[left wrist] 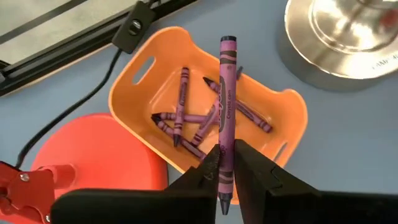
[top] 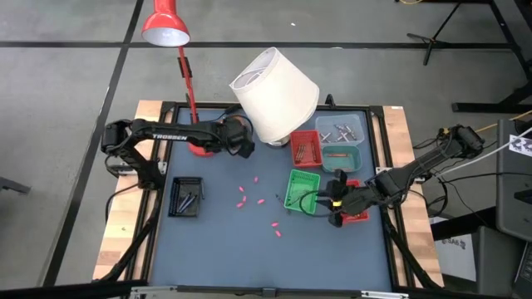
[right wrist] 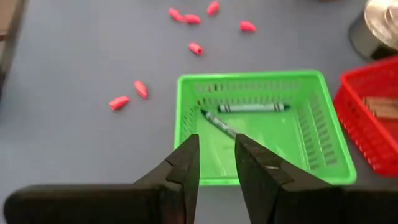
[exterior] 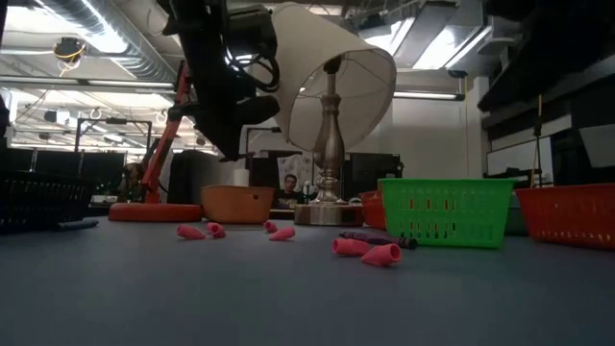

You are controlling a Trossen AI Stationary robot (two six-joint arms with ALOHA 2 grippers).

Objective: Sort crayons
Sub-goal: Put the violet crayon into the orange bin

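Only the left wrist view shows the left hand [left wrist: 226,165] gripping a purple crayon [left wrist: 226,106] above the orange tray [left wrist: 134,74] of purple crayons; its long axis runs straight out past the fingers. The right hand [right wrist: 216,155] hovers open over the green basket [right wrist: 336,149] on the counter [top: 233,241]; two green crayons [right wrist: 252,107] lie inside.

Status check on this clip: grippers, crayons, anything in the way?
Left gripper pinching purple crayon over orange tray. Right gripper open, empty, above green basket. Lamp base close beside tray.

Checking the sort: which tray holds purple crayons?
The orange tray beside the lamp base; the left hand holds another purple crayon above it.
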